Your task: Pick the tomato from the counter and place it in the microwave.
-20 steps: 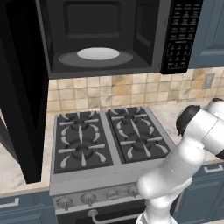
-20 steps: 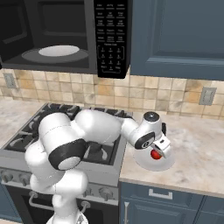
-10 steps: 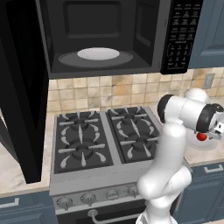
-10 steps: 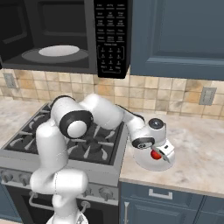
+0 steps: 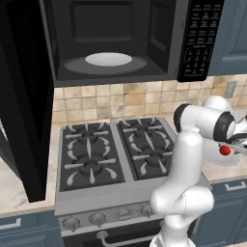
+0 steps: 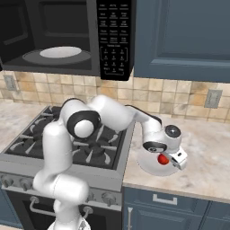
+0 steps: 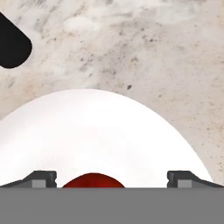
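- We saw a kitchen wall of dark blue-grey cabinets (image 6: pixel 184 36) over a beige tiled backsplash (image 6: pixel 170 96), with a wall socket (image 6: pixel 212 98) to the right.
- The microwave (image 5: pixel 120 41) hung open above the stove (image 5: pixel 111 154), its dark cavity showing the white turntable plate (image 5: pixel 108 59) and its button panel (image 6: pixel 115 33) on the right side. Its door (image 5: pixel 21 101) swung out to the left and was cut off by the edge of the left base view.
- The counter (image 6: pixel 202 157), beige and marbled, ran to the right of the grey-black stove; a strip of it also showed left of the stove.
- A white plate (image 6: pixel 155 165) lay on the counter just beside the stove's right edge.
- The tomato (image 6: pixel 163 159) sat over that plate, low between the fingers (image 7: pixel 41 178) in the hand view, where the frame's bottom hid most of it.
- The gripper (image 6: pixel 167 158) hung low over the plate with its tips apart on either side of the tomato; we could not tell whether they pressed on it.
- A black rounded shape (image 7: pixel 13 46) lay on the counter at the hand view's upper left, partly cropped; we could not make out what it was.
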